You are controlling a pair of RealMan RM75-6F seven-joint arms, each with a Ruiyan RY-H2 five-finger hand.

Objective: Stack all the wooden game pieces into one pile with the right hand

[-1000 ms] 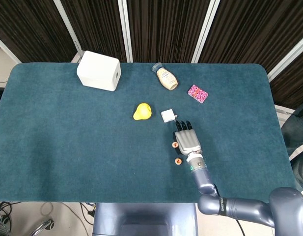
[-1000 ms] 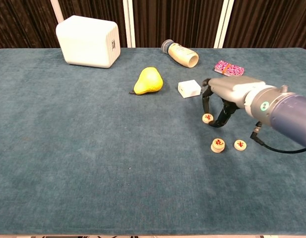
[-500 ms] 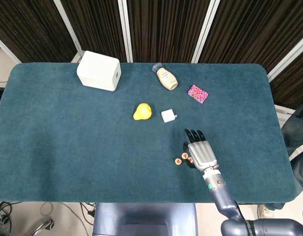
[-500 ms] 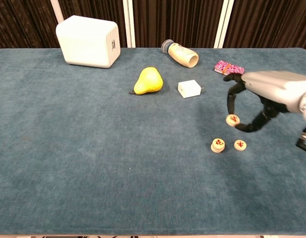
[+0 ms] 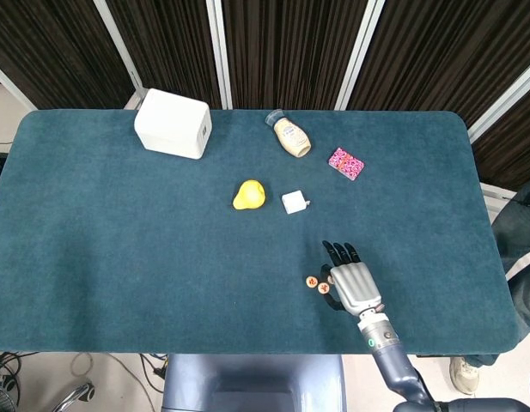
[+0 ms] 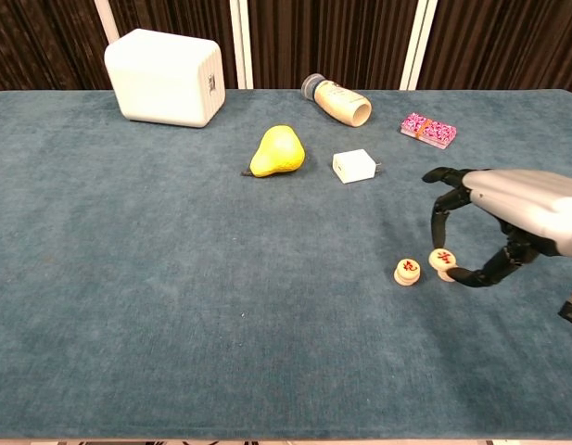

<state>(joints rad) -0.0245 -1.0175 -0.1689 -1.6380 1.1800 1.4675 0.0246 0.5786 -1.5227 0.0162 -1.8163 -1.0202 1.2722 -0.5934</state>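
table [image 6: 128, 306]: showing a deep teal, kinda fuzzy cloth
game pieces [image 6: 407, 272]: looking pale tan wood with red marks on top
right hand [image 6: 508, 218]: showing silver-grey with black fingers [image 6: 438, 218]
pear [image 6: 277, 151]: glowing bright yellow
box [image 6: 165, 76]: looking plain white
small cube [image 6: 354, 166]: also white
bottle [image 6: 339, 100]: looking cream with a grey cap
packet [image 6: 428, 129]: showing pink speckled pattern
curtains [image 5: 290, 43]: looking dark brown with white strips

Game piece held by the right hand [image 6: 508, 222]: the wooden game piece [image 6: 441, 259] carries a red character on its top face, too small to read.
Game piece on the table: the second wooden piece [image 6: 407, 271], just left of the held one, also shows a red character, unreadable.
White box [image 6: 165, 76], far left: a small dark label on its right side, text too small to make out.
Bottle [image 6: 337, 99], lying far centre: pale label, no legible writing.
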